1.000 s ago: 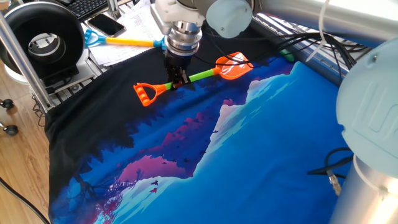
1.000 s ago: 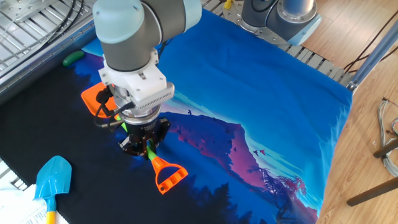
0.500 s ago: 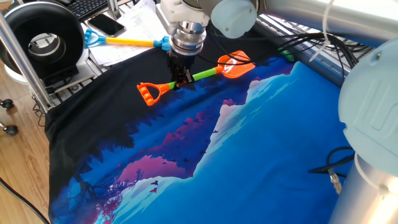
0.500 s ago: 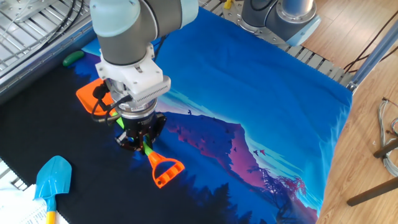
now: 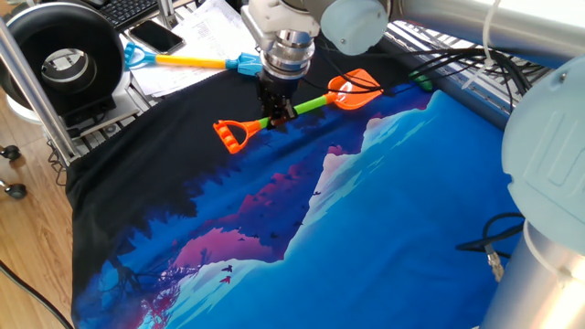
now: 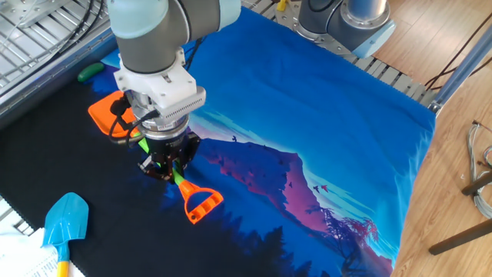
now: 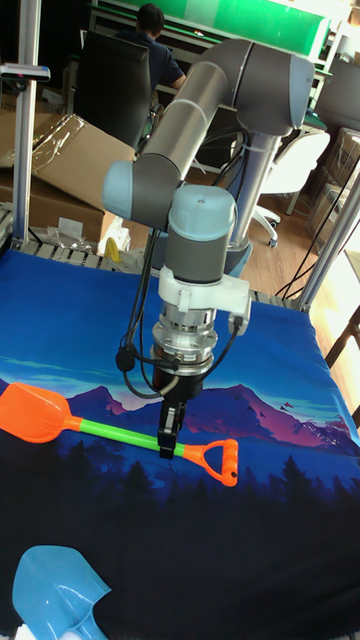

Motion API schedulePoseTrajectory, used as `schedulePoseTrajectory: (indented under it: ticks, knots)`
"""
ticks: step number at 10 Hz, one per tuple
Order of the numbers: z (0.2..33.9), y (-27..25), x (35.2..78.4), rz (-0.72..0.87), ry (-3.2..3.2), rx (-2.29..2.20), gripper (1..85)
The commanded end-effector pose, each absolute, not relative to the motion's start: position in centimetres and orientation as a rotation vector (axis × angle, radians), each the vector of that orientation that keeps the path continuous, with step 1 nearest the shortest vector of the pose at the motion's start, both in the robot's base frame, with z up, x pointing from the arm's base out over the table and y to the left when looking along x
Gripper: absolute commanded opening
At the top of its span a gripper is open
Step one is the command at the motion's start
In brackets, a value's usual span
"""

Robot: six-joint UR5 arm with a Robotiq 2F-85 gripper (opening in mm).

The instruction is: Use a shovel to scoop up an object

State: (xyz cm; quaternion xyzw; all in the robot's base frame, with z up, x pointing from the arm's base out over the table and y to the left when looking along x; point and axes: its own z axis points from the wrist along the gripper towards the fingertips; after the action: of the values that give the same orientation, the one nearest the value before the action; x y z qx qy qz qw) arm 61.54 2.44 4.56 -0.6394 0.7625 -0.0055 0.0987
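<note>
Fingers (image 7: 170,428) pointing down and clamped on the lime-green shaft of the shovel (image 5: 294,109) near its orange handle, orange blade out to the far side, small green object (image 6: 90,71) beyond the blade at the cloth's edge, blue shovel (image 6: 64,221) on the counter nearby

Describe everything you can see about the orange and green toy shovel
The shovel looks like glossy plastic: an orange scoop blade, a thin lime-green shaft and an orange D-shaped handle. The gripper is shut on the shaft close to the handle, coming down from above. It lies roughly level over the dark part of the printed cloth; whether the blade touches the cloth cannot be told. The blade points toward the small green object.
</note>
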Motion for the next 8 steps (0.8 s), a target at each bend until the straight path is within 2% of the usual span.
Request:
schedulePoseTrajectory:
  ticks: [1, 5, 8]
  knots:
    - [4.6, 0.8, 61.0, -0.016, 2.246, -1.896, 8.7]
    - [4.5, -0.6, 60.6, -0.025, 2.236, -1.885, 8.7]
    - [5.4, 0.7, 60.4, 0.073, 2.190, -1.835, 8.3]
